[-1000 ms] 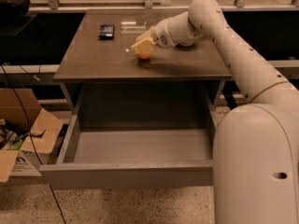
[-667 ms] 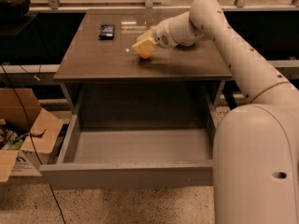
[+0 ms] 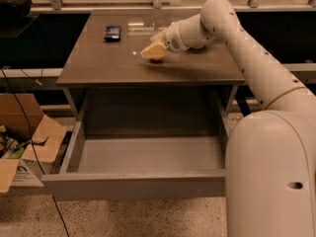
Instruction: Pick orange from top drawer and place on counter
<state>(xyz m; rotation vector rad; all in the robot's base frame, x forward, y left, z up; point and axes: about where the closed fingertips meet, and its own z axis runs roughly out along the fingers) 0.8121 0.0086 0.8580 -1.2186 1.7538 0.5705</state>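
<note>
Scarcely any change is seen against the frame a second ago: the gripper (image 3: 152,51) is held at the same spot, upper centre of the frame, low over the counter (image 3: 98,63). The orange (image 3: 157,59) is seen just beneath it as a reddish sliver on the counter top. Whether it is gripped or released cannot be told. Bare counter is left between the gripper and the front edge. A dark flat object (image 3: 112,32) lies well apart, upper left. Below, the top drawer (image 3: 133,185) is pulled out. A cardboard box (image 3: 34,142) stands at lower left, near its corner.
</note>
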